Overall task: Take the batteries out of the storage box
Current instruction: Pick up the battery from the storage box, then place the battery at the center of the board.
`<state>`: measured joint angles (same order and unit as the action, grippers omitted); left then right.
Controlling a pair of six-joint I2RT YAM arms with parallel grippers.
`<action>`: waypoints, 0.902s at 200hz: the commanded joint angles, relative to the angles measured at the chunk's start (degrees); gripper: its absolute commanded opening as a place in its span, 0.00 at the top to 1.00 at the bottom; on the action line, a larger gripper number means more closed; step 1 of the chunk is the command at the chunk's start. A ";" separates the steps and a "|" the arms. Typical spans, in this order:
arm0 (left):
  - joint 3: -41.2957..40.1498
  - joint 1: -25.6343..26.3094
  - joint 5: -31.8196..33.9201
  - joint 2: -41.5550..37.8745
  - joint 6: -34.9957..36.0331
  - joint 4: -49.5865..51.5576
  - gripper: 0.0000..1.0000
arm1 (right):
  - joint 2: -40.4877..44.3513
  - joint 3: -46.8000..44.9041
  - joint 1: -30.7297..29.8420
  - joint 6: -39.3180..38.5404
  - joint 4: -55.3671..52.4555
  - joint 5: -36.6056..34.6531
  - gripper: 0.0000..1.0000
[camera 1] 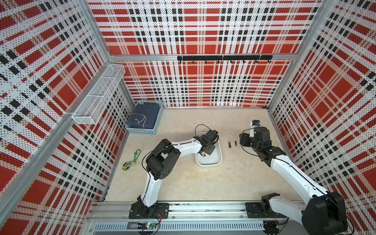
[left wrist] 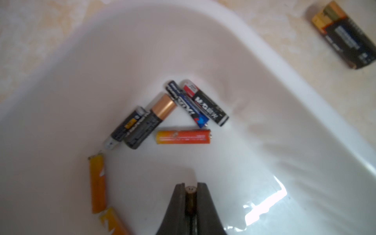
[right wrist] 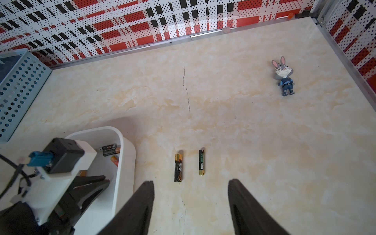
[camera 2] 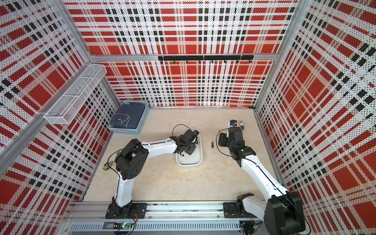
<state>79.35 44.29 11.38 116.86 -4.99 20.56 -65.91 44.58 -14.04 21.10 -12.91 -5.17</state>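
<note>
as the left arm (camera 1: 183,147) reaches down into the storage box (camera 1: 209,162), its jaws are clenched on a gold-ended battery (left wrist: 191,192), pinched end-on between the two dark tips in the left wrist view. only that end cap shows, so i cannot tell whether it is clear of the box floor. more cells lie loose on the white floor: an orange battery (left wrist: 183,137) on its own, a copper-topped battery (left wrist: 151,122) side by side with a slimmer dark one, a blue-marked battery (left wrist: 187,103) touching a red-tipped battery (left wrist: 205,103), and two yellow batteries (left wrist: 98,183) close to the wall.

over to the right arm (camera 1: 284,164): its jaws are released, spread wide above the worktop (right wrist: 244,122). just ahead of the tips, out of the box, lie a black-and-gold battery (right wrist: 178,167) and a black-and-green battery (right wrist: 201,162), parallel, near each other but apart, beside the box's long wall. in both top views the left wrist covers much of the box.

a rabbit figurine (right wrist: 283,77) lies flat, well apart from the cells. the blue basket (camera 1: 145,118) sits in the far left corner, and a green keychain (camera 1: 132,160) lies by the left arm's elbow.
</note>
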 commanded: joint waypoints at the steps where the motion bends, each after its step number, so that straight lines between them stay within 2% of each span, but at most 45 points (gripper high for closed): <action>1: 2.59 -1.78 1.47 -5.06 -4.57 1.56 1.00 | -1.09 2.04 -0.55 0.69 1.50 0.94 0.36; 34: 1.71 -5.87 3.27 -9.85 -8.68 4.55 1.00 | -2.83 4.16 -2.42 -1.19 1.32 2.23 0.36; 68: -5.37 -13.20 5.27 -17.39 -10.42 2.91 1.00 | -9.12 9.48 -8.94 -2.32 -0.69 7.75 0.37; 95: -12.38 -20.56 2.53 -20.46 -8.86 -0.72 1.00 | -16.25 14.75 -15.59 0.60 -1.58 10.90 0.39; 132: -17.87 -27.48 0.37 -18.42 -5.36 -4.47 1.00 | -28.48 27.19 -22.52 6.92 -9.87 7.22 0.43; 180: -18.26 -29.37 2.52 -13.07 -6.45 -4.85 1.00 | -38.37 35.99 -25.57 10.19 -15.39 5.41 0.47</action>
<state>60.99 15.31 13.13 101.80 -11.92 17.89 -100.60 76.77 -39.03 28.42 -23.03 1.56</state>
